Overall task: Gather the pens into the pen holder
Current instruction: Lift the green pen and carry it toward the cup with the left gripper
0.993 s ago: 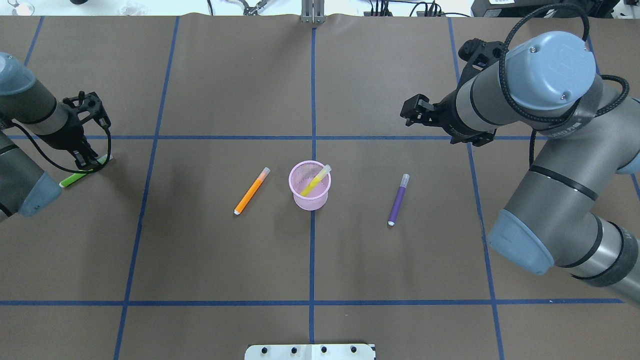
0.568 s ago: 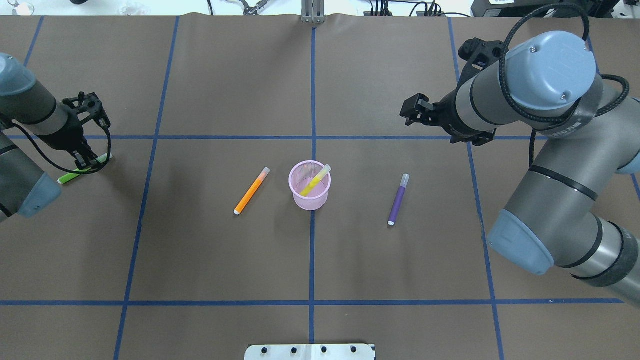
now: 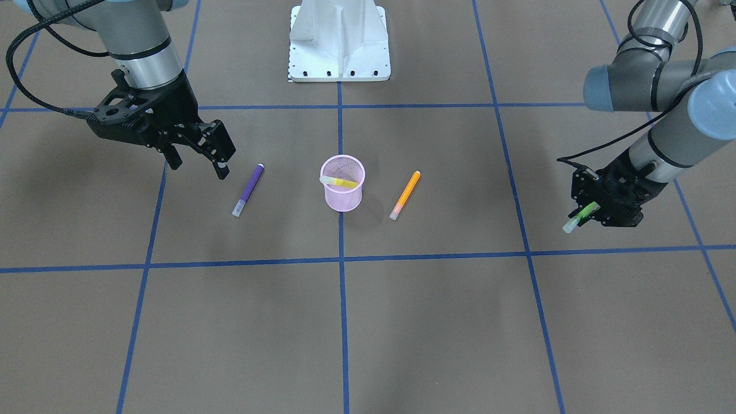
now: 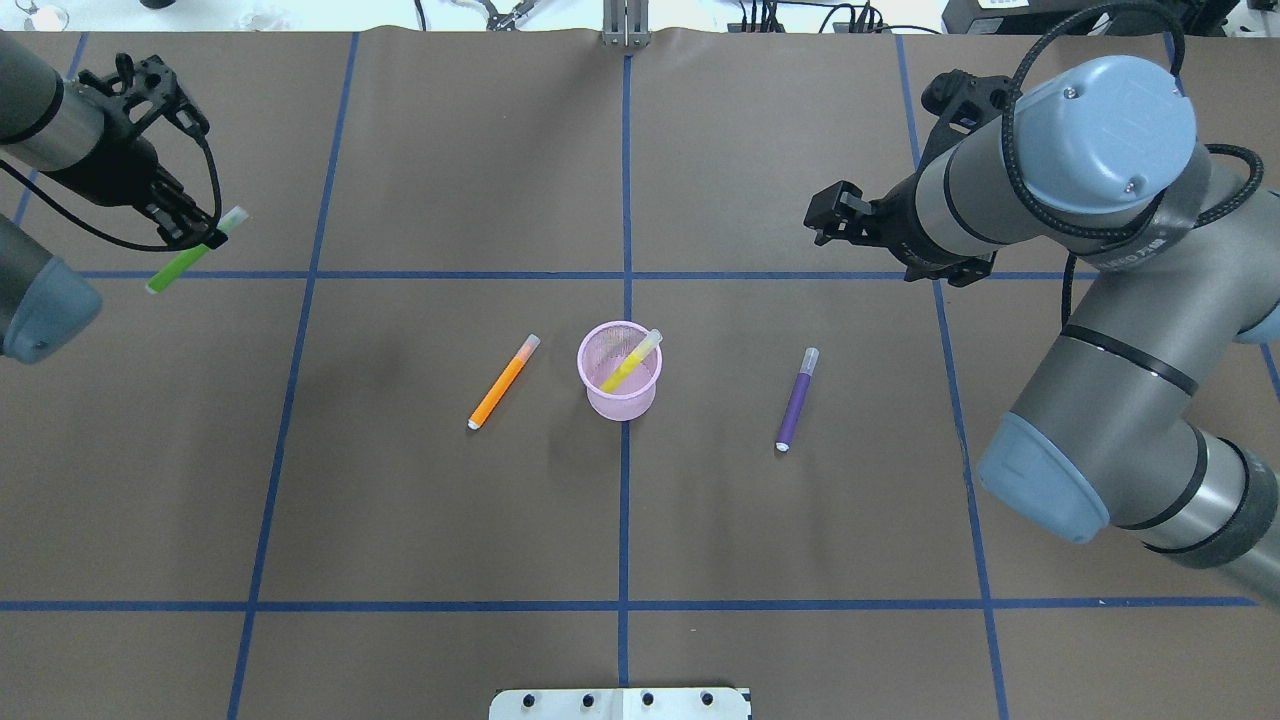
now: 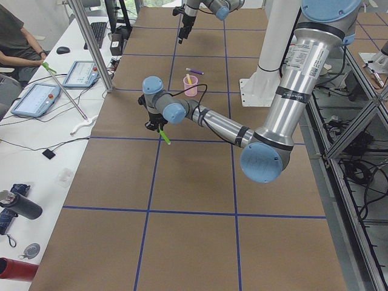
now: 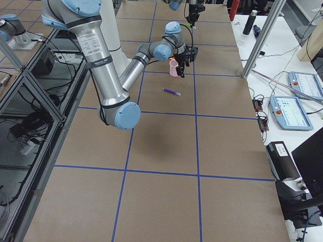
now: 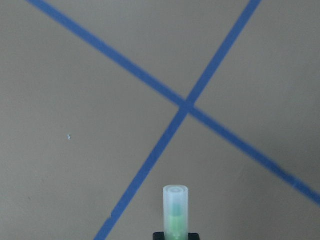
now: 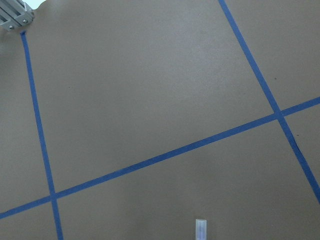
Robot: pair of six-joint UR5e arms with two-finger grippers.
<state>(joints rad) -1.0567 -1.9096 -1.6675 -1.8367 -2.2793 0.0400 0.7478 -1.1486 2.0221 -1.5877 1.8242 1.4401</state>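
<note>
Overhead exterior view, read from the table's (image 4: 430, 520) left edge across to its right edge.

1. Left gripper (image 4: 196, 238): positioned close to the left edge, in the far half of the table. Its fingers are clamped on the green pen (image 4: 178, 265), gripping it nearer the capped end. The pen lies on a slant, with the pale cap pointing away from the robot and toward the centre and the green tail toward the left edge. The left wrist-mounted view confirms the capped end (image 7: 176, 210) projecting from between the fingers, with a crossing of blue tape lines (image 7: 186, 106) beyond it.

2. Orange pen (image 4: 505, 382): lying flat on the table, just left of the holder and not touching it, cap toward the far edge.

3. Pink mesh pen holder (image 4: 625, 405): upright at the middle of the table, on the centre tape line. The yellow pen (image 4: 632, 362) stands inside it, leaning with its cap against the rim on the far-right side.

4. Purple pen (image 4: 797, 400): lying flat, well to the right of the holder, cap toward the far edge.

5. Right gripper (image 4: 822, 218): located right of centre, farther from the robot than the purple pen. In the exterior front-facing view its fingers (image 3: 221, 164) stand spread wide apart with nothing between them.
</note>
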